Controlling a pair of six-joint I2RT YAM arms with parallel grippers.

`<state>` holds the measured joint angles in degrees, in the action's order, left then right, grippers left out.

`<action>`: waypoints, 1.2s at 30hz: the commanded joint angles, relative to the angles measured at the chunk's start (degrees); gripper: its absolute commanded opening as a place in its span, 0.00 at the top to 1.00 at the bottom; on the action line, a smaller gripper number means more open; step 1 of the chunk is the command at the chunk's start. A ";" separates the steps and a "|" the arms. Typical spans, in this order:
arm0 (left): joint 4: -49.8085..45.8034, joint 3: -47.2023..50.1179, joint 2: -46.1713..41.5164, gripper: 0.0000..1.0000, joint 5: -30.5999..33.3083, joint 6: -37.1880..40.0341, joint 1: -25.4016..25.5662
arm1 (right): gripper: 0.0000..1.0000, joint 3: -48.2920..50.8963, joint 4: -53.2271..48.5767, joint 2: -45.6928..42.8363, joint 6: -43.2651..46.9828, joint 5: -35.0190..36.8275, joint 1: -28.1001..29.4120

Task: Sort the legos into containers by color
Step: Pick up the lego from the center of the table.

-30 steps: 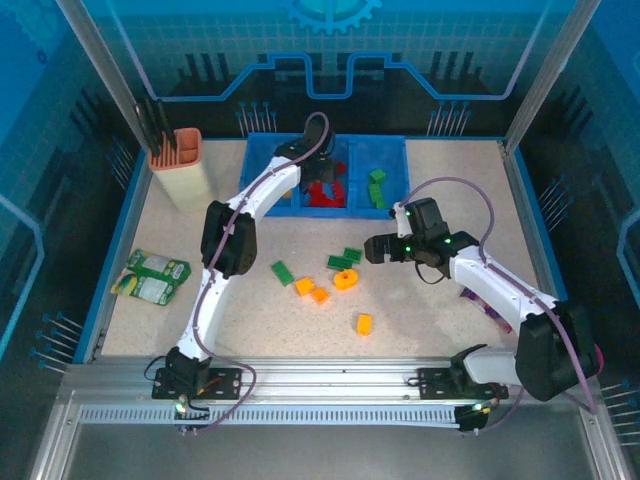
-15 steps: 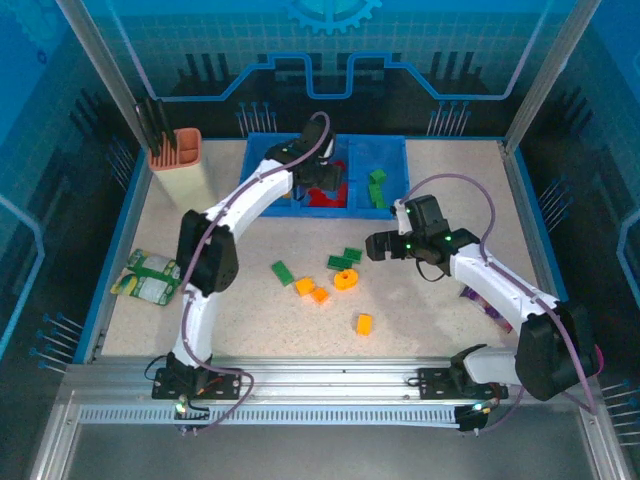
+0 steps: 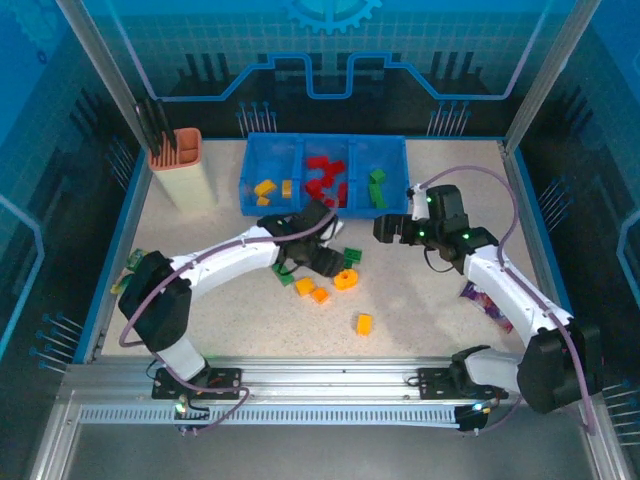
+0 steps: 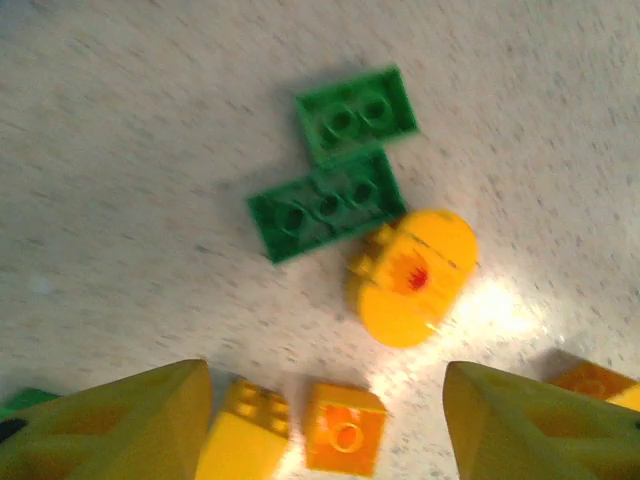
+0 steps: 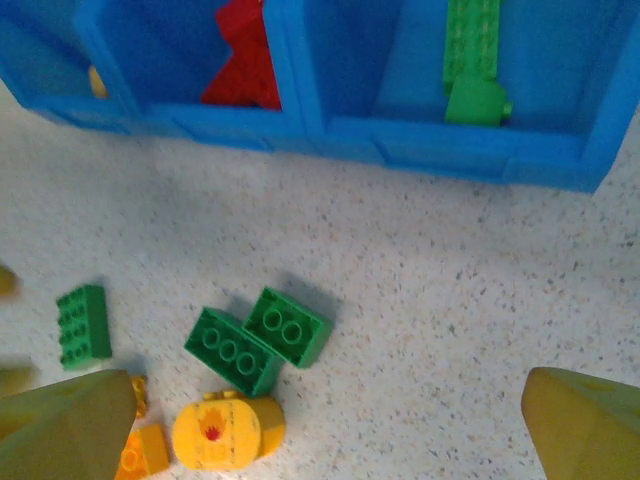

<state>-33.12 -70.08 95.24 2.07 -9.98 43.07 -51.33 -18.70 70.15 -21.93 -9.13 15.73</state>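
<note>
The blue tray (image 3: 246,171) holds yellow legos (image 3: 265,187) in its left container, red ones (image 3: 325,180) in the middle and green ones (image 3: 377,188) in the right. Loose on the table lie two green bricks (image 4: 330,205), a round yellow piece (image 4: 412,275), another green brick (image 5: 83,325) and three small yellow and orange bricks (image 3: 364,323). My left gripper (image 4: 325,420) hangs open well above the table near the green pair, gripping nothing. My right gripper (image 5: 325,400) is open over bare table, in front of the tray (image 5: 330,130) and right of the green pair (image 5: 260,340).
A tan cup with an orange rim (image 3: 180,170) stands at the back left. A green snack packet (image 3: 133,262) peeks out behind my left elbow. A purple packet (image 3: 490,300) lies under my right forearm. Raised blue edging borders the table.
My left arm has swung back from the tray's middle container over to the loose bricks at the centre, its jaws widening. My right gripper has shifted slightly toward the tray.
</note>
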 commanded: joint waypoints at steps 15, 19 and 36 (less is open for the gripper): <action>5.70 -3.37 13.14 0.27 -2.22 -1.71 6.30 | 0.00 0.62 -4.56 -6.43 3.00 -0.02 -1.75; 6.13 -4.68 15.57 0.29 -3.46 -1.82 6.51 | 0.00 0.62 -5.12 -6.61 3.30 0.50 -1.90; 7.16 -8.73 21.92 0.59 -2.59 -2.31 6.95 | 0.00 0.62 -5.12 -5.33 4.14 -0.40 -2.17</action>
<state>-26.24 -77.97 115.48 -0.27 -12.10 49.47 -51.37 -23.11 64.34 -18.98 -9.26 14.55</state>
